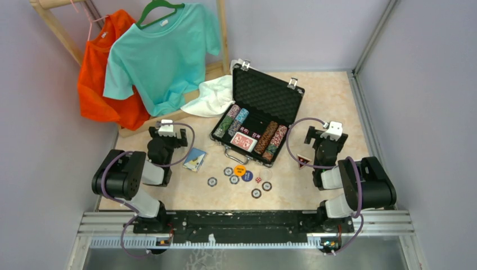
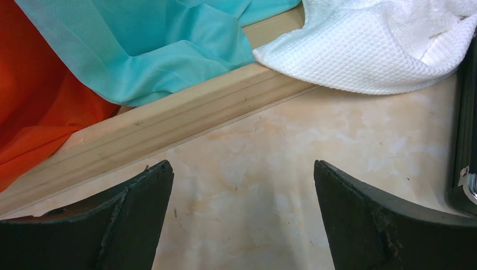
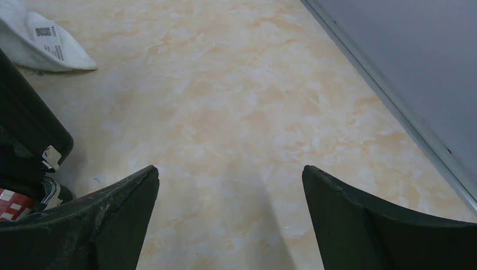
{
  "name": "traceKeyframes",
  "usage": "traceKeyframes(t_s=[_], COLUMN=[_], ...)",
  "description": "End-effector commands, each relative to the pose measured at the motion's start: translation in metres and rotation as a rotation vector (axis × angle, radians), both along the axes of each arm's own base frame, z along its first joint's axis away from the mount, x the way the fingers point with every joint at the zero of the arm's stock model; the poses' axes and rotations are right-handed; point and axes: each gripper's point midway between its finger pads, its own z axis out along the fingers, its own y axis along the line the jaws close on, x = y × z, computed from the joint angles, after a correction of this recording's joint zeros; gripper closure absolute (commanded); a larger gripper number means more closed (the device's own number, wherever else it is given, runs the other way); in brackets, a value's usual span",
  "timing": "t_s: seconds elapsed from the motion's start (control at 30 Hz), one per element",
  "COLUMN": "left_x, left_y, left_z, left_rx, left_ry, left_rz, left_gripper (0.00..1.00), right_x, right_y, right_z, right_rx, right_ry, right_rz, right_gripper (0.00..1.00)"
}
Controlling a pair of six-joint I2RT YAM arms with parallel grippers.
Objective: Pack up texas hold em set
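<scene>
The black case point(image 1: 260, 121) lies open in the middle of the desk point(image 1: 332, 101), its lid point(image 1: 268, 94) standing upright on the far side with silver latches on its top edge. Inside, rows of poker chips point(image 1: 271, 139) fill the left and right slots, and a red card deck point(image 1: 243, 142) lies between them near the front. A few small red dice sit just behind that deck.

On the desk near the case's handle, a blue card deck point(image 1: 195, 159) lies to the left. To its right is a loose scatter of round pieces: an orange button point(image 1: 240, 170), several grey-rimmed chips point(image 1: 212, 181) and a single red die point(image 1: 258, 180).

The left arm point(image 1: 121, 174) is left of the case, its jaws wide apart and holding nothing, above bare desk. Its wrist view faces a wooden rail point(image 2: 169, 121), with a teal T-shirt point(image 2: 152, 45), an orange T-shirt point(image 2: 34, 101) and a white cloth point(image 2: 371, 45) draped over it. The case's edge shows at the right border.

The right arm point(image 1: 365, 185) is right of the case, its jaws likewise spread wide and empty over bare desk. The case's corner sits at the left of its wrist view, the grey wall point(image 3: 405, 56) to the right.
</scene>
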Motion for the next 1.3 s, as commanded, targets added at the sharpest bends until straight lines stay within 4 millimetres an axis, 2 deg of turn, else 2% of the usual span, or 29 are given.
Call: traceKeyframes(t_s=[0.0,0.83,0.93,1.0,1.07,1.2,1.27], left_x=[0.003,0.006,0.007,0.007,0.005,0.000,0.001], left_y=[0.001,-0.001,-0.001,-0.001,0.000,-0.002,-0.011], left_z=[0.010,0.007,0.007,0.007,0.008,0.024,0.043], left_rx=[-0.006,-0.012,-0.013,-0.014,-0.013,0.008,0.050], left_ry=[-0.041,-0.023,-0.020,-0.020,-0.028,-0.062,-0.062], left_rz=[0.005,-0.008,-0.013,-0.013,-0.011,-0.013,-0.040], left_gripper=[0.01,0.01,0.01,0.01,0.01,0.01,0.01], right_x=[0.009,0.010,0.015,0.014,0.018,0.010,0.002], right_y=[-0.002,-0.001,-0.004,-0.015,-0.011,-0.001,0.004], right_z=[0.021,0.022,0.031,0.033,0.050,0.080,0.091], right_rx=[0.017,0.015,0.021,0.134,0.177,0.248,0.289], right_ry=[-0.082,-0.066,0.004,0.095,0.138,0.114,0.116], right_rz=[-0.017,-0.015,-0.062,-0.197,-0.207,-0.165,-0.145], right_gripper=[0.01,0.01,0.01,0.01,0.01,0.01,0.01])
